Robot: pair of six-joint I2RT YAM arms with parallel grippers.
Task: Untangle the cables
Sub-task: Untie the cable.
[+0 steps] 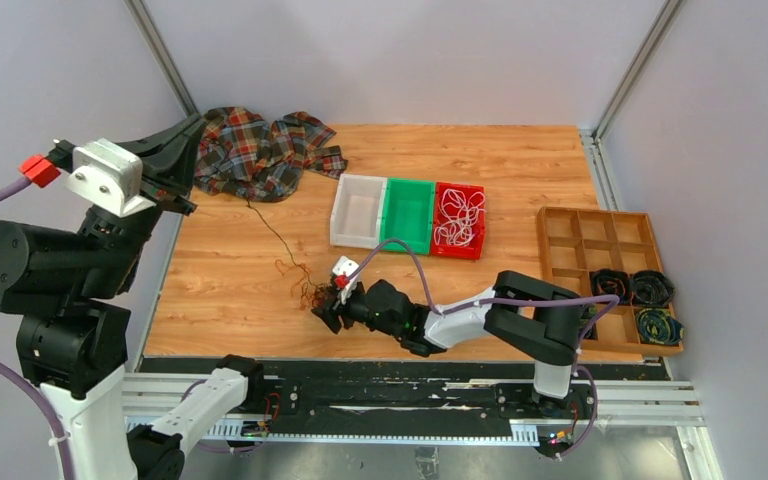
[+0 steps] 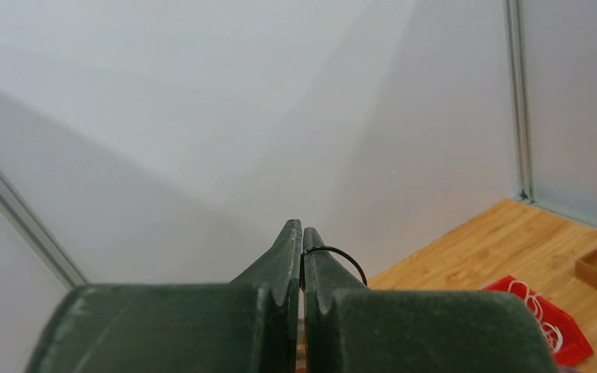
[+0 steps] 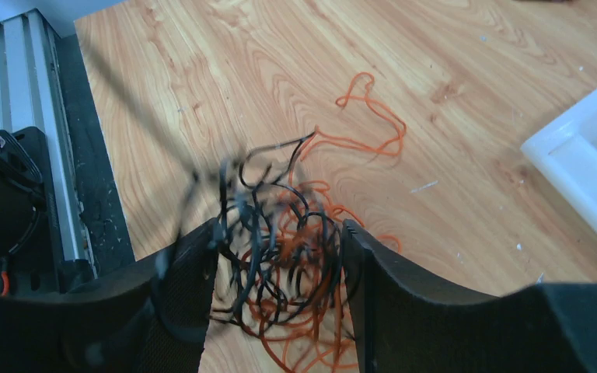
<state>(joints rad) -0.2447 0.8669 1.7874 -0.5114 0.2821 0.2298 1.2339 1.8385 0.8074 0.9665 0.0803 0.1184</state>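
Note:
A tangle of thin black and orange cables (image 1: 305, 290) lies on the wooden table near its front edge. My right gripper (image 1: 328, 305) is low over it. In the right wrist view this tangle (image 3: 288, 256) fills the gap of the right gripper (image 3: 280, 241), whose jaws stand wide apart, with strands brushing both inner faces. One black cable (image 1: 270, 235) rises from the tangle to my left gripper (image 1: 196, 130), held high at the back left. The left gripper (image 2: 302, 233) is shut on that black cable (image 2: 342, 256), which loops out over its right finger. White cables (image 1: 458, 215) lie in the red bin.
White bin (image 1: 358, 210), green bin (image 1: 408, 213) and red bin (image 1: 472, 190) stand in a row mid-table. A plaid cloth (image 1: 260, 150) lies at the back left. A wooden compartment tray (image 1: 600, 240) on the right holds dark coils (image 1: 650, 290). The metal rail (image 3: 31, 116) runs close to the tangle.

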